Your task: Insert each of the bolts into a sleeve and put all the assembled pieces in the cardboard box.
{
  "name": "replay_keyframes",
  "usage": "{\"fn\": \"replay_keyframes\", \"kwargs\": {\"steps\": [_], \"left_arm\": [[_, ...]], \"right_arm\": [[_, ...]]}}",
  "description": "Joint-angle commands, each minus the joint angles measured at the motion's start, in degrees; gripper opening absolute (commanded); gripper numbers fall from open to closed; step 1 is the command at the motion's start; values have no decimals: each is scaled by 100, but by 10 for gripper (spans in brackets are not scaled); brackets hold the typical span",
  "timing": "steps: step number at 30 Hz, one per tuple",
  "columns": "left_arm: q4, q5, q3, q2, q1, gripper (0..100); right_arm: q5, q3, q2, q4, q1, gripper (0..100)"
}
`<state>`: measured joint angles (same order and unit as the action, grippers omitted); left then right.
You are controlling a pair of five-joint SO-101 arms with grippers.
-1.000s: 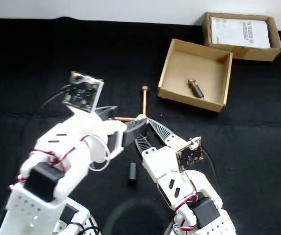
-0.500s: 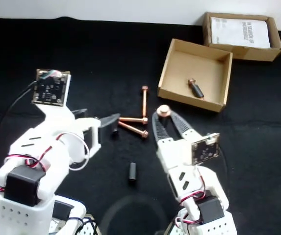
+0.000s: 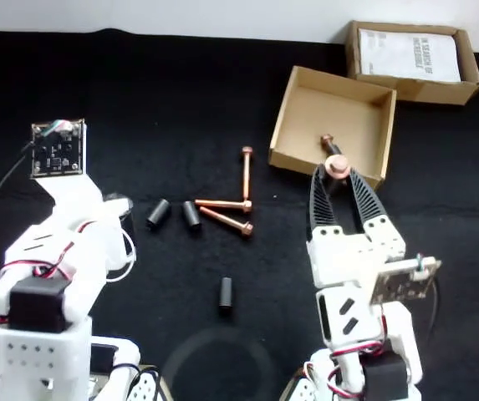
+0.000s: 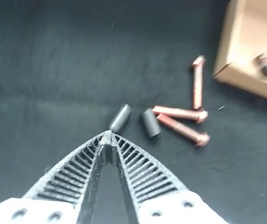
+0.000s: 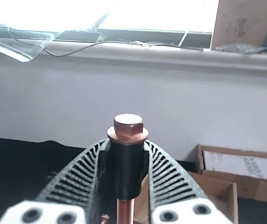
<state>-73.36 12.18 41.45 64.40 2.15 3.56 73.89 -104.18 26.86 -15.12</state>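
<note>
Step in hand: delivering assembly to box. Right gripper [image 3: 337, 177] clamped on copper hex-head bolt [image 5: 128, 127] seated in black cylindrical sleeve [image 5: 126, 168], upright, at near wall of open brown cardboard box [image 3: 348, 109]. Next: advance over box interior, release. Left gripper [image 4: 107, 140] closed, empty, beside loose black sleeve [image 4: 120, 117].

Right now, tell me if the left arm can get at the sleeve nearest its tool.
Probably yes. The left tool sits just short of that sleeve, with only bare table between them. Its jaws are shut, so it must open first; a second sleeve lies close beside.
</note>
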Motion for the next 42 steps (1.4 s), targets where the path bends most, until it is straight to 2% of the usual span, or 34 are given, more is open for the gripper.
{"fn": "replay_keyframes", "kwargs": {"steps": [1, 4, 7, 12, 25, 29, 35, 42], "left_arm": [[26, 44, 664, 48, 277, 12], [97, 44, 1385, 48, 382, 12], [519, 44, 2079, 48, 505, 12], [1662, 44, 2958, 48, 699, 12], [4369, 26, 4848, 48, 690, 13], [5257, 18, 5279, 48, 690, 13], [5433, 9, 5367, 48, 690, 13], [5433, 9, 5367, 48, 690, 13]], "right_arm": [[422, -400, 233, 22, 92, 8], [457, -734, 725, 13, 171, 8], [457, -1218, 1490, 4, 224, 8], [457, -2105, 2862, 4, 365, 8], [457, -4031, 5921, -4, 374, 8], [457, -4277, 6862, -664, 382, 8], [457, -4321, 8215, -2105, 549, 8], [448, -4330, 9253, -2905, 664, 8]]}}
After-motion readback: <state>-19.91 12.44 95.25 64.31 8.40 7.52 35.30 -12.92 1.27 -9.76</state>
